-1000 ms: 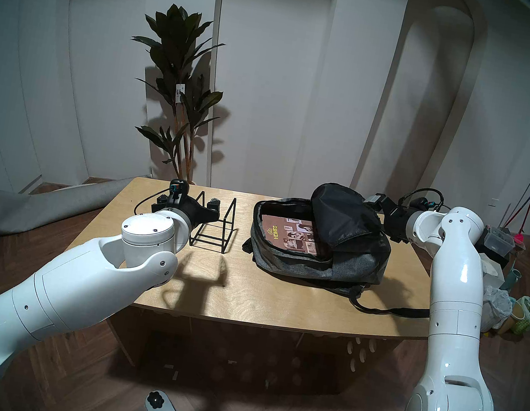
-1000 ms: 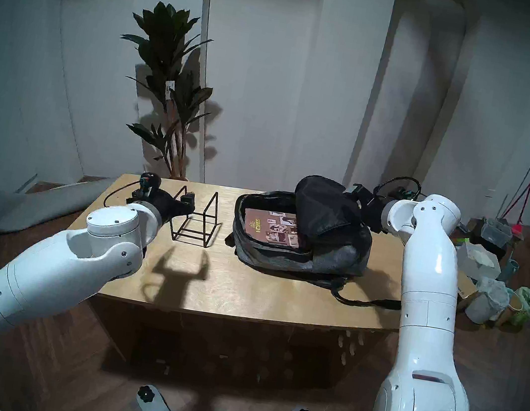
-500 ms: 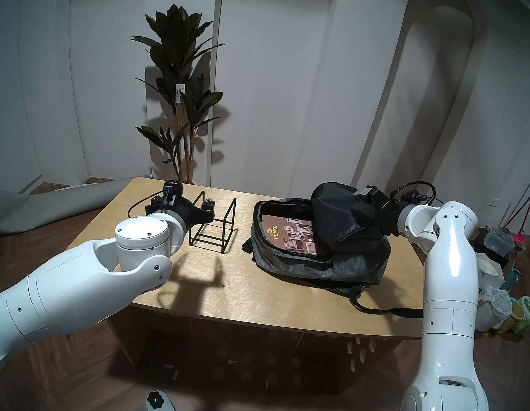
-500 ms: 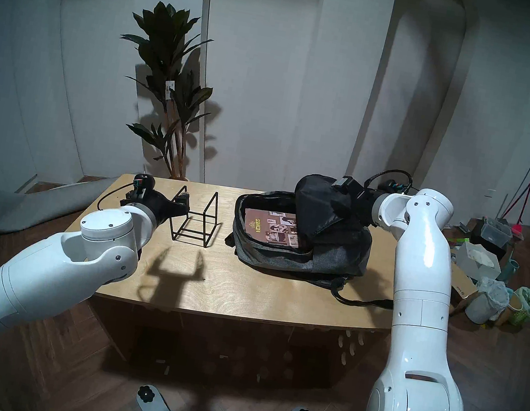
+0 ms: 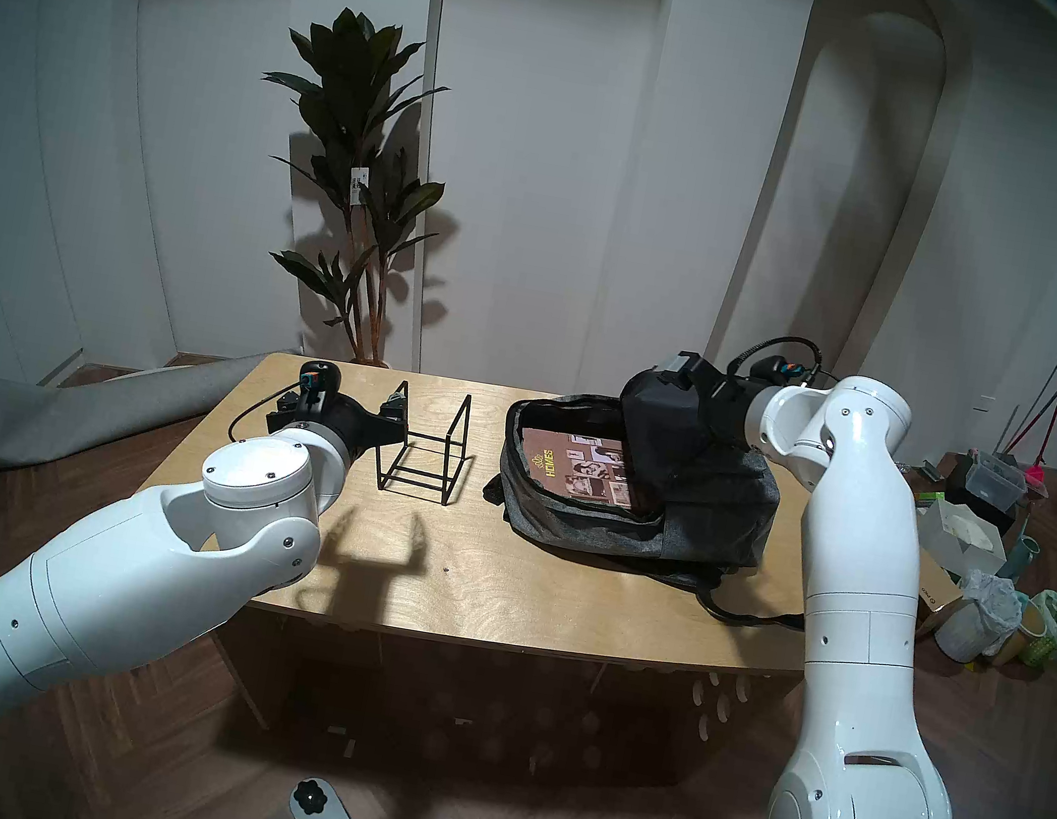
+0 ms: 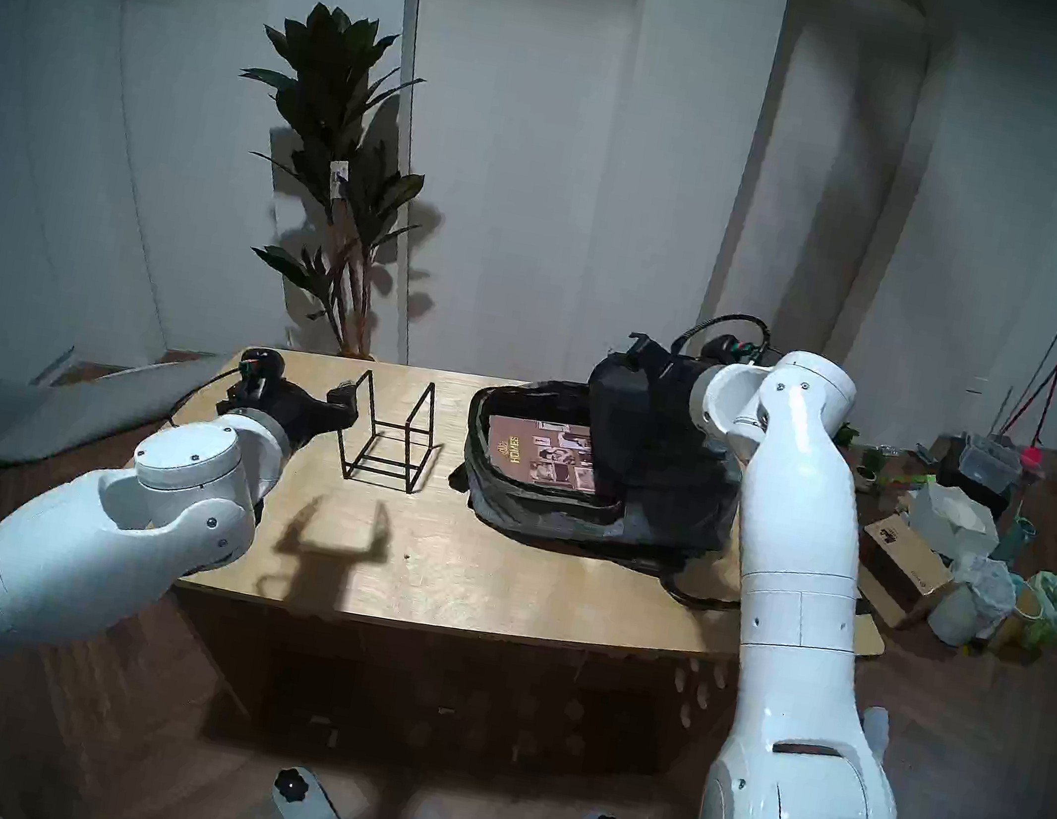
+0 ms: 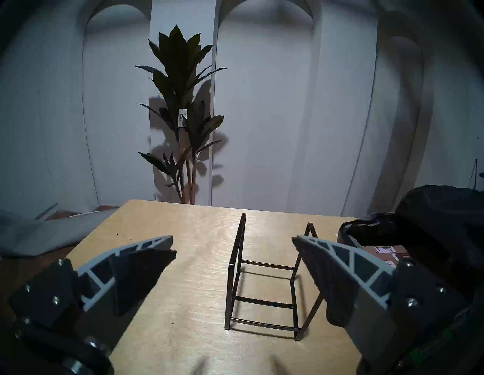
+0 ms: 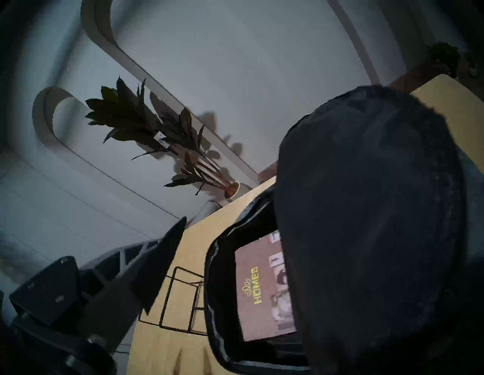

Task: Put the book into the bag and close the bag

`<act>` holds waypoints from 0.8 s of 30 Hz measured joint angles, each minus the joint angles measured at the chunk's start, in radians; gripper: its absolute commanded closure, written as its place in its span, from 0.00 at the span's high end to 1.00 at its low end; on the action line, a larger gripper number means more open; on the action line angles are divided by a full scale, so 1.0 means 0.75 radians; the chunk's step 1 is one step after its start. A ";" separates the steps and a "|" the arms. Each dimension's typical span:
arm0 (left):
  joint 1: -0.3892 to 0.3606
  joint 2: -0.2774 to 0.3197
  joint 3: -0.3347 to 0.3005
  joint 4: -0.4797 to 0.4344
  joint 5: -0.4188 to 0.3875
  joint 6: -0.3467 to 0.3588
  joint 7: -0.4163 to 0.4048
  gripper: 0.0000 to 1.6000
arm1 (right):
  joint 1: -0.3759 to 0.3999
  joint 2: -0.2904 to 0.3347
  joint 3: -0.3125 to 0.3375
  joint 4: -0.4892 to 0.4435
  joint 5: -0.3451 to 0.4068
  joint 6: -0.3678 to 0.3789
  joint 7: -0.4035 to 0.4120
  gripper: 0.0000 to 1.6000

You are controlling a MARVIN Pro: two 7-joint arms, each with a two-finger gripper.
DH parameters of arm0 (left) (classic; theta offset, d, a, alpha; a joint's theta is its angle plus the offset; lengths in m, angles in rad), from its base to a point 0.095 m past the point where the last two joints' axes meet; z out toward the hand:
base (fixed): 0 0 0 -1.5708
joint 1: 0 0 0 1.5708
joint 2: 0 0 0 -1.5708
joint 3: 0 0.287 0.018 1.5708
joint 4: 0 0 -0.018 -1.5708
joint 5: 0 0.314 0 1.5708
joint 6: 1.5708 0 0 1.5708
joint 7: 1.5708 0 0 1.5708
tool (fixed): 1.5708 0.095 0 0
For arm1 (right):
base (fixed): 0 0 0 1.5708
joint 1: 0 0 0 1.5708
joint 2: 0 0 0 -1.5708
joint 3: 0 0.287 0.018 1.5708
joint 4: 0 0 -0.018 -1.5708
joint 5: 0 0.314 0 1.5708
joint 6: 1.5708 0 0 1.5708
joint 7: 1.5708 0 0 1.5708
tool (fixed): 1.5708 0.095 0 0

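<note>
Book (image 5: pixel 577 474) lies flat inside open bag (image 5: pixel 700 531), right side of desk (image 5: pixel 517 584). Right claw (image 5: pixel 670 380) pushes flap (image 5: pixel 656 420); grip unclear. Left claw (image 7: pixel 233 242) spread, empty, near wire stand (image 5: pixel 428 451). Risk: flap slips, folds wrong, zip stays unreachable.

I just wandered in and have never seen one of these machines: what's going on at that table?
A two-armed robot is packing a backpack. The brown book already lies inside it, cover up, and the bag is still open. The right gripper is at the raised black flap, apparently to fold it down; its grip is hidden. The left gripper hangs open and empty beside a black wire stand.
</note>
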 measured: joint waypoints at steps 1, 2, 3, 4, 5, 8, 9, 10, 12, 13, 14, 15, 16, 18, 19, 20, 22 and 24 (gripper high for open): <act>0.005 0.004 -0.006 -0.001 -0.002 -0.006 -0.001 1.00 | 0.005 -0.008 -0.014 -0.001 -0.001 -0.004 -0.005 0.92; 0.009 0.009 -0.011 -0.003 -0.005 -0.011 -0.002 1.00 | 0.009 -0.014 -0.026 -0.001 -0.004 -0.007 -0.010 0.92; 0.013 0.013 -0.015 -0.004 -0.007 -0.016 -0.004 1.00 | 0.014 -0.020 -0.038 -0.002 -0.006 -0.010 -0.014 0.91; 0.016 0.016 -0.019 -0.004 -0.010 -0.020 -0.005 1.00 | 0.017 -0.025 -0.048 -0.002 -0.009 -0.013 -0.018 0.88; 0.022 0.022 -0.026 -0.005 -0.015 -0.027 -0.008 1.00 | 0.023 -0.034 -0.065 -0.002 -0.015 -0.019 -0.024 0.80; 0.042 0.042 -0.051 -0.005 -0.037 -0.053 -0.019 1.00 | 0.041 -0.059 -0.119 0.000 -0.040 -0.036 -0.044 0.84; 0.046 0.046 -0.056 -0.005 -0.041 -0.059 -0.021 1.00 | 0.044 -0.064 -0.131 0.001 -0.045 -0.039 -0.048 0.92; 0.055 0.055 -0.066 -0.004 -0.051 -0.071 -0.027 1.00 | 0.052 -0.075 -0.156 0.003 -0.057 -0.047 -0.056 0.99; 0.062 0.062 -0.073 -0.003 -0.059 -0.080 -0.032 1.00 | 0.057 -0.083 -0.175 0.006 -0.065 -0.053 -0.062 0.99; 0.069 0.068 -0.081 -0.002 -0.066 -0.089 -0.037 1.00 | 0.063 -0.091 -0.193 0.009 -0.073 -0.059 -0.067 1.00; 0.073 0.072 -0.086 -0.002 -0.070 -0.096 -0.040 1.00 | 0.066 -0.096 -0.206 0.011 -0.079 -0.062 -0.070 1.00; 0.078 0.077 -0.093 0.000 -0.076 -0.104 -0.045 1.00 | 0.070 -0.103 -0.223 0.015 -0.086 -0.067 -0.074 1.00; 0.088 0.087 -0.104 0.003 -0.086 -0.120 -0.053 1.00 | 0.077 -0.115 -0.253 0.022 -0.100 -0.076 -0.080 1.00; 0.095 0.094 -0.112 0.005 -0.092 -0.130 -0.060 1.00 | 0.080 -0.123 -0.273 0.027 -0.108 -0.082 -0.084 1.00; 0.100 0.100 -0.118 0.008 -0.097 -0.139 -0.065 1.00 | 0.083 -0.130 -0.289 0.032 -0.115 -0.088 -0.087 1.00; 0.105 0.105 -0.124 0.011 -0.101 -0.147 -0.070 1.00 | 0.085 -0.136 -0.303 0.036 -0.121 -0.093 -0.090 1.00; 0.115 0.115 -0.136 0.018 -0.109 -0.163 -0.081 1.00 | 0.088 -0.148 -0.331 0.048 -0.133 -0.102 -0.095 1.00; 0.124 0.124 -0.145 0.026 -0.117 -0.178 -0.091 1.00 | 0.091 -0.157 -0.360 0.065 -0.146 -0.111 -0.096 1.00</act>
